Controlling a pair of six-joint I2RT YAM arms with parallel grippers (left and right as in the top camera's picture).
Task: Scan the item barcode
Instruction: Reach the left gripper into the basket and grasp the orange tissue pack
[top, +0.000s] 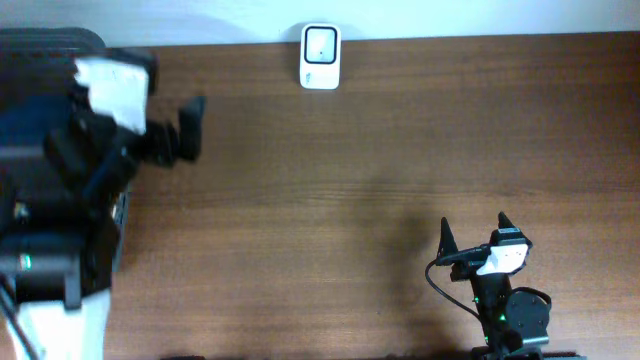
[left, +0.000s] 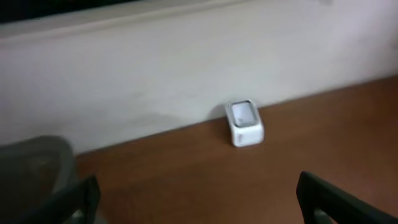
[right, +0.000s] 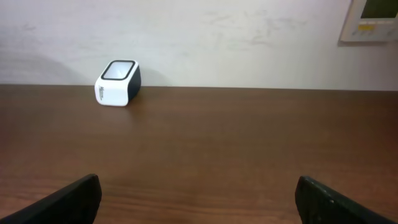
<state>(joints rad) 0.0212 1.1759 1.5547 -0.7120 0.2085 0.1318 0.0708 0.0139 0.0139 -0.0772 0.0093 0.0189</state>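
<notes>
Right claw (top: 474, 230) is gaping wide and holding nothing, sitting near the front right of the counter (top: 330, 170) and pointing at the far wall (right: 217, 37). Left claw (left: 198, 182) is also standing spread apart and empty, over the left side. White barcode scanner (top: 320, 57) is sitting at the counter's far edge, by the wall, well apart from both claws.
</notes>
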